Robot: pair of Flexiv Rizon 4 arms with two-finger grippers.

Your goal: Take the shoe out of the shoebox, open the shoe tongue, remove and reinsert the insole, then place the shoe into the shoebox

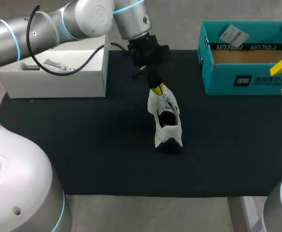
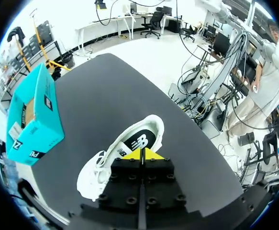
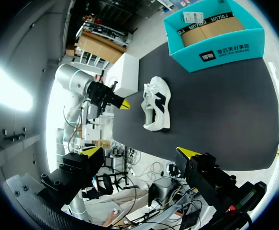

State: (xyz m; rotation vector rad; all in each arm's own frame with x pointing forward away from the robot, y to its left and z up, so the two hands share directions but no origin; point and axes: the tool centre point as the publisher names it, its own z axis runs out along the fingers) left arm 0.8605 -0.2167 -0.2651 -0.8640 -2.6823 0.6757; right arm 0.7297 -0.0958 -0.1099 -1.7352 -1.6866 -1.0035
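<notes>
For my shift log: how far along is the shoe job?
Done: the shoe lies on the mat, outside the teal shoebox. In hand: the left gripper, shut, is over the shoe, whose insole sits inside. Left: boxing the shoe; whether the insole has been out already cannot be told.

shoe lies on the mat, left of shoebox.

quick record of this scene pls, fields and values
shoebox: teal, open, at the black mat's far right corner
shoe: white, on the mat, outside the shoebox
left gripper: shut, over the shoe, contact unclear
right gripper: open, holding nothing, near the shoebox
white box: open, at the mat's far left
</notes>
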